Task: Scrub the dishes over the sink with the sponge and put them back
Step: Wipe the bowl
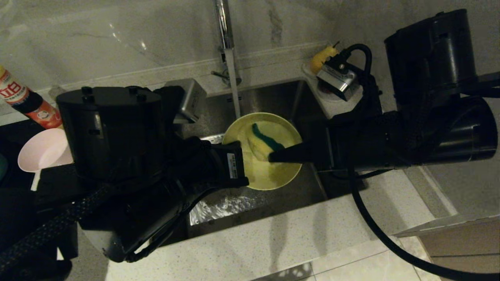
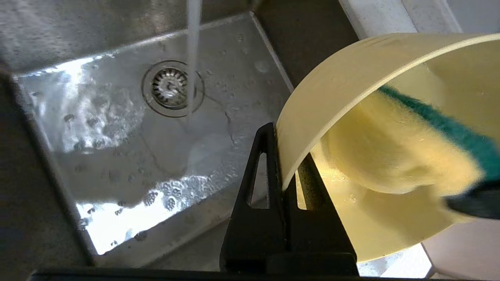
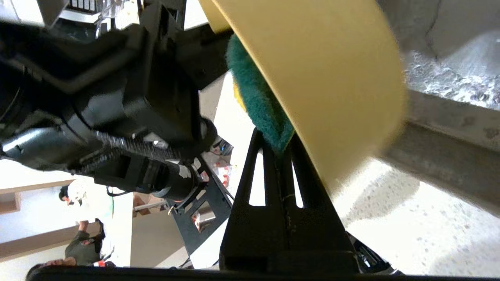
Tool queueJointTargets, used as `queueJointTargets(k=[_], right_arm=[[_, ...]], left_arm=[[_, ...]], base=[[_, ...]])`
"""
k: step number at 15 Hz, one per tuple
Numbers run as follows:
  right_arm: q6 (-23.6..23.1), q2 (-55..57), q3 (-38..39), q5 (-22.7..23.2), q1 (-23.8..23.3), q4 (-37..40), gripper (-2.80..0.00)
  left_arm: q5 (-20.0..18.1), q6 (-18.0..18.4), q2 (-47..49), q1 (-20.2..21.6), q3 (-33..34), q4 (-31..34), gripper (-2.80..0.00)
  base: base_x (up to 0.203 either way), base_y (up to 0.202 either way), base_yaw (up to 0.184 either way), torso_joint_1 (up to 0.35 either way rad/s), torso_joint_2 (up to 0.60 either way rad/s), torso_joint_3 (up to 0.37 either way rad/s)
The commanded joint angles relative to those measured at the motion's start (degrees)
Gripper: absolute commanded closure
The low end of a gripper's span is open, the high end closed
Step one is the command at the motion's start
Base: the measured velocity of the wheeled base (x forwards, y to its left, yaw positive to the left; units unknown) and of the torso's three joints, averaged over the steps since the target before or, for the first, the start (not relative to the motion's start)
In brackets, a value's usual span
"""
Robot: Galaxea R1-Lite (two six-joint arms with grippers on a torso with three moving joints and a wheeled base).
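Observation:
Over the sink [image 1: 273,97] hangs a yellow bowl [image 1: 262,150], tilted toward the right. My left gripper [image 1: 240,164] is shut on its near-left rim; in the left wrist view its two black fingers [image 2: 285,156] pinch the bowl wall [image 2: 332,89]. Inside the bowl lies the sponge [image 1: 267,142], green edge up and yellow face against the bowl's inside. My right gripper [image 1: 273,156] reaches in from the right, shut on the sponge. The right wrist view shows that gripper [image 3: 276,142] clamping the sponge's green corner [image 3: 250,86] beside the bowl's outer wall [image 3: 328,78].
Water runs from the chrome tap [image 1: 224,35] down to the basin floor near the drain strainer [image 2: 172,88]. A pale pink bowl [image 1: 43,150] sits at the far left beside a red-labelled bottle [image 1: 27,103]. A yellow fruit [image 1: 322,56] lies at the sink's back right corner.

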Motion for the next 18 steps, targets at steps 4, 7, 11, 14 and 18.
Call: queueJointTargets(k=[4,7,11,14,18], right_arm=[[0.03,-3.67,-0.09,0.14,-2.01,0.50,0.00],[-0.01,-4.97,-0.62,0.16,-2.20,0.64,0.00],[-0.04,-7.12,-0.94,0.16,-2.03,1.03,0.00],[-0.01,-10.22,-1.16,0.10,-2.11,3.91,0.00],[0.05,-14.41,-3.14,0.00,-2.32,8.48,0.00]], left_arm=[[0.22,-0.16,-0.54,0.64,0.58,-0.60,0.00],[0.31,-0.51,-0.56,0.73,1.59,-0.69,0.00],[0.31,-0.69,0.13,2.29,1.71,-0.69,0.00],[0.21,-0.85,0.22,5.03,1.35,-0.69,0.00],[-0.20,-1.42,-0.09,10.11,1.21,-0.63,0.00]], base=[[0.000,0.000,0.000,0.000,0.00,0.000],[0.000,0.000,0.000,0.000,0.00,0.000],[0.000,0.000,0.000,0.000,0.00,0.000],[0.000,0.000,0.000,0.000,0.00,0.000],[0.000,0.000,0.000,0.000,0.00,0.000]])
